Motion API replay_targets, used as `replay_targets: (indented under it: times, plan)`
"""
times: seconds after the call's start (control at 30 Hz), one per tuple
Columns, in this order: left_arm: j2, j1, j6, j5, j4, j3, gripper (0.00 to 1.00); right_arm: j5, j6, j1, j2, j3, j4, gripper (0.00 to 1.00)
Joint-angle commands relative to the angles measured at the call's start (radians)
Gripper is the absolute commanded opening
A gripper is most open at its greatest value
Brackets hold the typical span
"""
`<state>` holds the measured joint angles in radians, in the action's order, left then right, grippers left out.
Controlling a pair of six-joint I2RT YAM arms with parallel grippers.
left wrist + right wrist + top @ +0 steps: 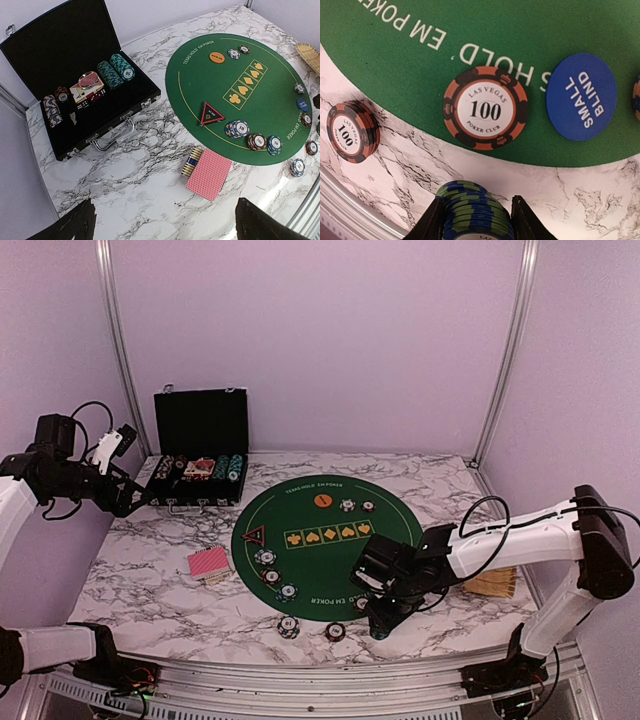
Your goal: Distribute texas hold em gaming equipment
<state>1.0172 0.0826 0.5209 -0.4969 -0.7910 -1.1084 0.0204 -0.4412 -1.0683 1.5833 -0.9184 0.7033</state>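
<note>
Pinching a stack of blue-green chips (476, 205), my right gripper (475, 226) is over the marble table (580, 200), just beside the near rim of the green mat (420, 65). Beyond it, 1 dark red chip (485, 108) marked 100 lies on the mat, near the blue small-blind button (581, 97). My left gripper (165, 222) hangs with its fingers spread wide, above the table near the black case (60, 45).
</note>
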Motion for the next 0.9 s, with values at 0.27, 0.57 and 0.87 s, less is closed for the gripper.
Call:
replay_targets:
  times: [0.27,0.57,0.87]
  plan:
    - [-0.015,0.004,0.012,-0.001,-0.025,0.007,0.99,-0.001,0.008,0.005,-0.025,-0.047,0.029,0.53]
    - [-0.014,0.003,0.009,-0.006,-0.025,0.006,0.99,0.008,0.010,0.005,-0.040,-0.059,0.052,0.49]
    - [-0.020,0.004,0.011,-0.001,-0.025,0.004,0.99,0.011,0.013,0.009,-0.021,-0.025,0.031,0.51]
